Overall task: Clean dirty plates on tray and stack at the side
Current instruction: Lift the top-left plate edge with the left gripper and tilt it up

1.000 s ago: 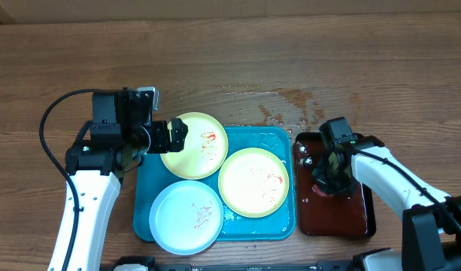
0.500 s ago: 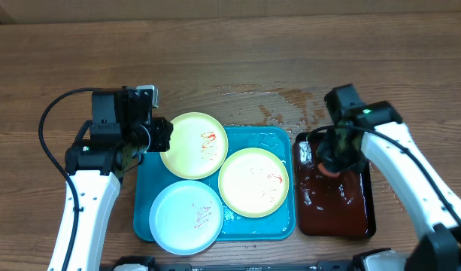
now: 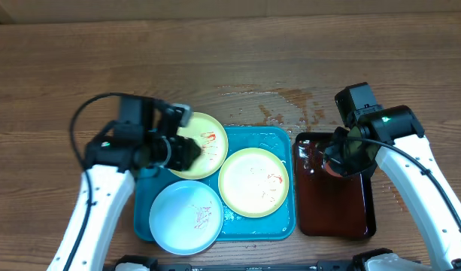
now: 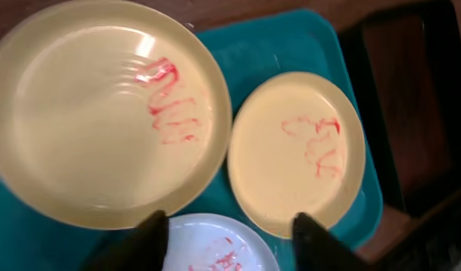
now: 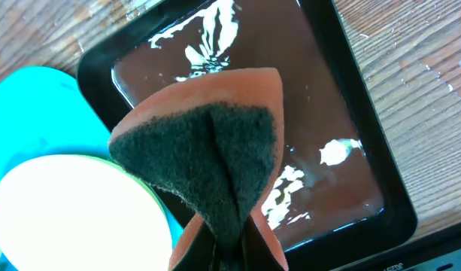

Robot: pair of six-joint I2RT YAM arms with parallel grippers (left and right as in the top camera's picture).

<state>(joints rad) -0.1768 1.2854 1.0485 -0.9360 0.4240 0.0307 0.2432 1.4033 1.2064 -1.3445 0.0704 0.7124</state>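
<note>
The plates lie three together on the turquoise tray (image 3: 274,136). All are smeared red and their rims crowd each other. A yellow-green plate (image 3: 209,141) sits at the far-left corner, its rim overhanging the tray's edge. A blue-white plate (image 3: 186,217) sits at the near left and juts past the near edge. A second yellow-green plate (image 3: 253,182) lies to the right.

The left arm (image 3: 95,203) reaches in from the left. The left jaws hang over the far-left plate, spread apart with nothing between them.

Just beside the tray's right edge lies a dark red-brown tray (image 3: 332,218) holding glinting liquid. Above it the right jaws are clamped on a folded orange sponge (image 5: 207,150), its dark scouring face showing.

The wooden counter (image 3: 215,45) has a wet patch (image 3: 283,105) beyond the trays. Bare wood stretches far back and to the left.
</note>
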